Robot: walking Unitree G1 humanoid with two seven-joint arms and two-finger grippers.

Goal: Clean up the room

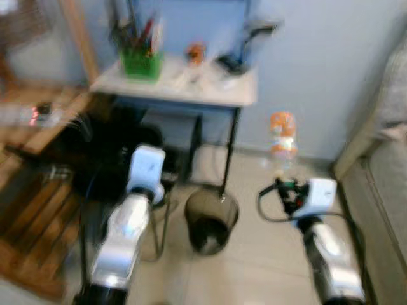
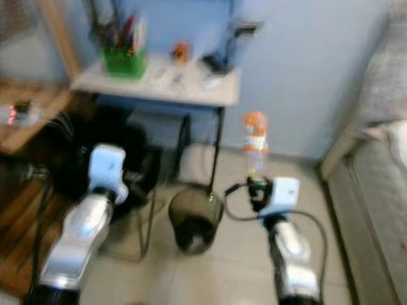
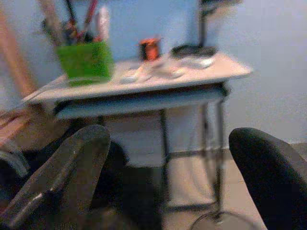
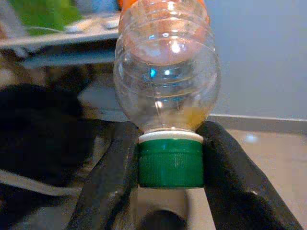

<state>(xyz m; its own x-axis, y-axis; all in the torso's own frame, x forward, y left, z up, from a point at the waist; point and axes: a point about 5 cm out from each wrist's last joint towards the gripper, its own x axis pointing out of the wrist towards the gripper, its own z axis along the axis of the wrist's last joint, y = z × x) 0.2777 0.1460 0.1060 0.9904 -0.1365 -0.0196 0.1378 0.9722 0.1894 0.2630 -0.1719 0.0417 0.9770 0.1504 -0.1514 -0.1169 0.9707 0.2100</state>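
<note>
You have a tiled floor (image 1: 267,254), blue wall, cluttered white table (image 1: 191,89) above a dark bin (image 1: 211,219); right gripper (image 4: 170,165) clamps the plastic bottle (image 4: 165,81) by its green cap, left gripper (image 3: 168,177) spread open.

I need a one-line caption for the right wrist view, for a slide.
Two black fingers clamp the green cap of an upturned clear plastic bottle.

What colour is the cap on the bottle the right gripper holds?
Green; the bottle cap shows best in the right wrist view, clamped in the right gripper.
</note>
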